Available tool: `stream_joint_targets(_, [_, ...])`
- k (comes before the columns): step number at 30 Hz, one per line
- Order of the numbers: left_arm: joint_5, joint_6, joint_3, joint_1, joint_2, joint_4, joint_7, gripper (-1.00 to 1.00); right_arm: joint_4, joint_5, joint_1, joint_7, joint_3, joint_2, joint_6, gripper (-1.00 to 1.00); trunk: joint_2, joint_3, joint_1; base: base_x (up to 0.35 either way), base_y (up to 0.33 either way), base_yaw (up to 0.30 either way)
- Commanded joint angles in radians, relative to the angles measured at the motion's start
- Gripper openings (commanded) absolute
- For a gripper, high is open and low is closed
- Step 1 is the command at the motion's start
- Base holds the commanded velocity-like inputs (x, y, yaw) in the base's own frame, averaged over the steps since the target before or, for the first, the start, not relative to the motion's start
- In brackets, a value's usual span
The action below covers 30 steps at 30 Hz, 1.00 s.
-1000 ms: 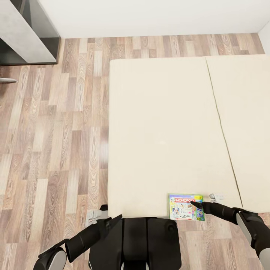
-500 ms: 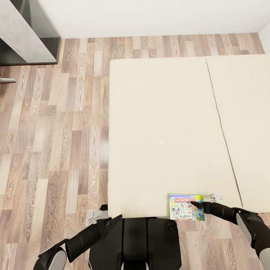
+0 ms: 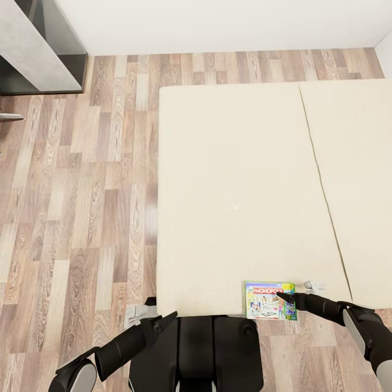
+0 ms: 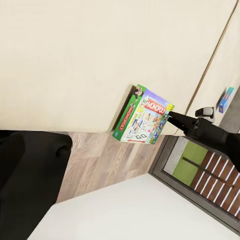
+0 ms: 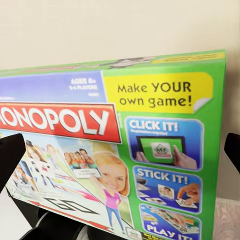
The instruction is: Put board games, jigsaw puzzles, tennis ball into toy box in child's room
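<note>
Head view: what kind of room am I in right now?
Probably a bedroom: a wide beige mattress sits low on wood-plank flooring, a grey desk corner stands by the white wall, and a MONOPOLY box lies at the mattress edge.

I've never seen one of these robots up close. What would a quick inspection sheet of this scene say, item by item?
Surface: beige mattress of the bed, two sections with a seam between them.
Job's things: MONOPOLY box at the mattress's near edge, overhanging it; a small blue box farther off.
Clutter: nothing seen.
Grippers: right gripper at the MONOPOLY box, a fingertip on either side in the right wrist view; actual grip cannot be told. Left gripper hangs over the floor by the bed, holding nothing; open or shut unclear.
Cables: nothing seen.
Surroundings: wood-plank floor, white wall, grey desk in the far corner.
</note>
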Motion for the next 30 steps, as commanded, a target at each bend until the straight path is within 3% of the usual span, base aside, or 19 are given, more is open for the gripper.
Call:
stream_joint_targets(1, [0.006, 0.007, 0.001, 0.0, 0.0, -0.001, 0.0, 1.0, 0.0, -0.009, 0.0, 0.001, -0.001, 0.0, 0.009, 1.0, -0.001, -0.001, 0.001, 0.0, 0.0, 0.0])
stream_joint_targets(22, [0.005, 0.007, 0.001, 0.0, 0.0, 0.001, 0.0, 1.0, 0.0, -0.009, 0.0, 0.001, -0.002, -0.001, 0.01, 1.0, -0.001, -0.001, 0.001, 0.0, 0.004, 0.0])
stream_joint_targets(30, [0.005, 0.007, 0.001, 0.0, 0.0, 0.0, 0.0, 1.0, 0.0, -0.009, 0.0, 0.001, -0.002, -0.001, 0.01, 1.0, -0.001, -0.001, 0.001, 0.0, 0.119, 0.0])
